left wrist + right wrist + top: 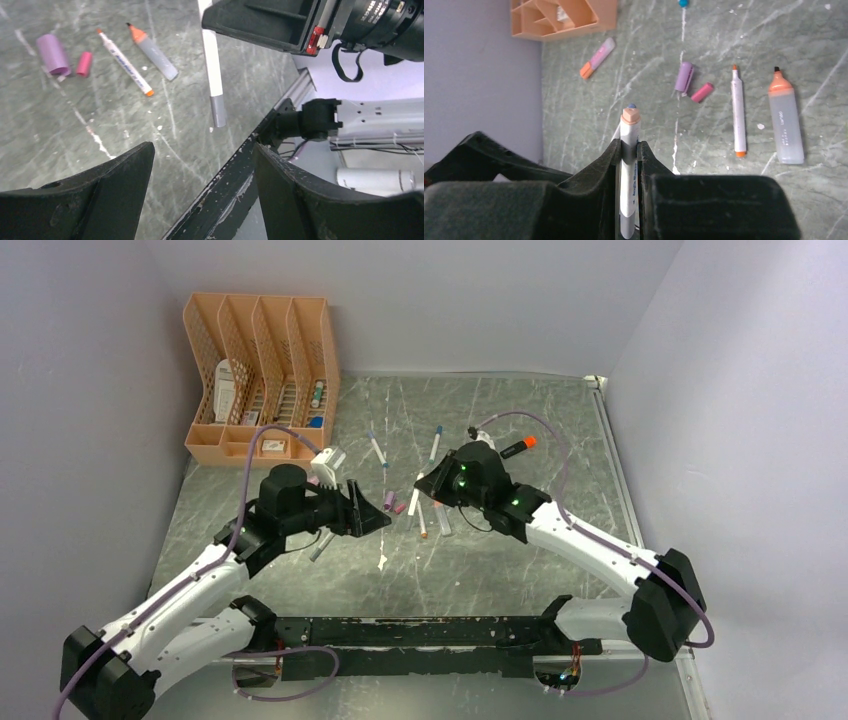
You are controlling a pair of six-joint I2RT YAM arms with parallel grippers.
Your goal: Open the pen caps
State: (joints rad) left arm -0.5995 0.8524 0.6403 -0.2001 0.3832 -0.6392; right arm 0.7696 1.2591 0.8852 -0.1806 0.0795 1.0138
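My right gripper (628, 144) is shut on a white pen (629, 131), which pokes out past the fingertips. From the left wrist that pen (213, 60) hangs above the table with a grey cap (218, 111) on its free end. My left gripper (202, 147) stands open and empty, a short way to the left of the pen's capped end (411, 508). On the table lie a loose purple cap (684, 76) and a pink cap (702, 92). Beside them are an uncapped white pen (738, 112) and a grey highlighter (785, 125) with a bare orange tip.
An orange desk organizer (262, 375) stands at the back left. Two blue-tipped pens (377, 447) (436, 440) and a black marker with an orange tip (518, 447) lie behind the grippers. A purple highlighter with an orange cap (596, 58) lies near the organizer. The black base rail (420, 632) runs along the near edge.
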